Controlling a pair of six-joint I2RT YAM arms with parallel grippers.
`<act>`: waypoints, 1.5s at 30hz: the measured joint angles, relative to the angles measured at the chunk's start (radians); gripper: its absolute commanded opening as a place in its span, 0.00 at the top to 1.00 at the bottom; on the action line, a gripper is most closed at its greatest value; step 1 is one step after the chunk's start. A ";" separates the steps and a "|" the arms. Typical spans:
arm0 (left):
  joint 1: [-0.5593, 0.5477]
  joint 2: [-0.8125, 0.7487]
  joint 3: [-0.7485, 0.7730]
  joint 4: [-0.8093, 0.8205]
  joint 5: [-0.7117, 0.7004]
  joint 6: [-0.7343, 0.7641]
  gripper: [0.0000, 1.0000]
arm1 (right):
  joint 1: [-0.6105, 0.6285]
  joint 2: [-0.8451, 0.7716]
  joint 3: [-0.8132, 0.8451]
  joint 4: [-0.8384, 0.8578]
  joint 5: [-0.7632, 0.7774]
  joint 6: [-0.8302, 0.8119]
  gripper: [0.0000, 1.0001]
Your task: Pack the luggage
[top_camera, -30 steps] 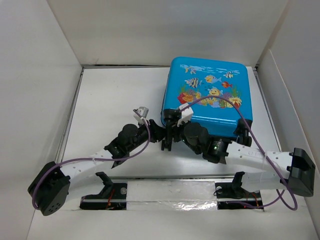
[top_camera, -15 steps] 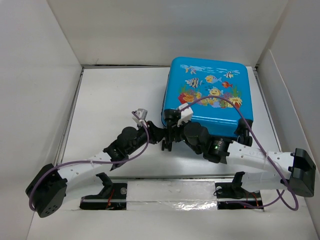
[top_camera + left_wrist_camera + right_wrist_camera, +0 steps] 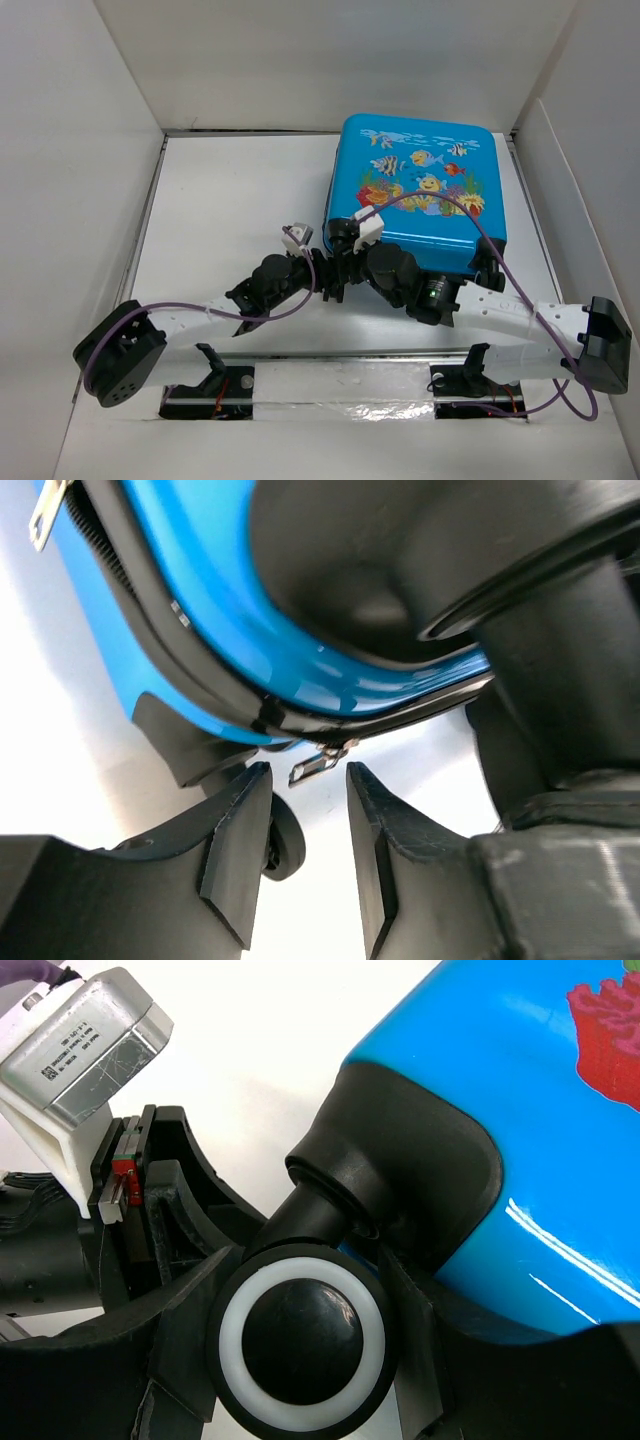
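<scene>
The open left gripper (image 3: pixel 306 792) is pointing at the zipper tab (image 3: pixel 318 765) just above its tips, while the right gripper (image 3: pixel 300 1295) is squeezing the suitcase (image 3: pixel 420 195) wheel (image 3: pixel 300 1340).

We're looking into a robotics lab cell here, not anybody's home. A plain white table (image 3: pixel 230 200) is boxed in by bare white panels (image 3: pixel 330 60) at the back and both sides, a built enclosure. At the near edge we've got the left arm (image 3: pixel 190 318) and the right arm (image 3: pixel 520 315), white-and-black machines bolted down along a mounting strip (image 3: pixel 340 385) covered in shiny tape. Purple cables (image 3: pixel 489 243) loop loose along them. Up close from the wrists, we see black plastic fingers (image 3: pixel 235 850) and a grey module (image 3: pixel 85 1040) with a printed label. The one household thing we see is the luggage (image 3: pixel 420 170).
</scene>
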 measured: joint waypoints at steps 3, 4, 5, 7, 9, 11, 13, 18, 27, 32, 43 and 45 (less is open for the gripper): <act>0.000 0.010 0.000 0.021 0.009 0.011 0.67 | 0.000 0.001 0.000 0.000 0.000 -0.002 0.96; 0.000 0.011 0.000 0.026 0.012 0.013 0.67 | 0.000 0.002 0.000 0.000 0.000 -0.003 0.96; 0.000 0.014 0.000 0.033 0.013 0.014 0.67 | 0.000 0.003 0.000 0.000 -0.001 -0.003 0.96; 0.000 0.023 0.000 0.052 0.012 0.016 0.68 | 0.000 0.004 0.000 0.001 -0.001 -0.004 0.96; -0.001 0.041 0.000 0.070 0.013 0.016 0.70 | 0.000 0.005 0.000 0.002 -0.001 -0.004 0.96; -0.005 0.066 0.002 0.081 0.013 0.016 0.72 | 0.000 0.005 0.000 0.002 -0.001 -0.004 0.96; -0.013 0.084 0.003 0.090 0.012 0.016 0.73 | 0.000 0.005 0.000 0.002 -0.002 -0.004 0.96; -0.025 0.095 0.003 0.106 -0.011 0.014 0.79 | 0.000 0.005 0.000 0.003 -0.003 -0.004 0.97; -0.050 0.067 0.003 0.090 -0.089 -0.008 1.00 | 0.000 0.005 0.000 0.008 -0.009 -0.003 1.00; -0.055 0.019 0.003 0.021 -0.185 -0.008 1.00 | 0.000 0.003 -0.003 0.012 -0.010 -0.004 1.00; 0.001 -0.032 0.043 -0.129 -0.365 -0.040 1.00 | -0.001 -0.016 -0.032 0.030 -0.029 -0.011 1.00; 0.053 -0.022 0.063 -0.138 -0.335 -0.058 1.00 | -0.001 -0.016 -0.033 0.031 -0.039 -0.013 1.00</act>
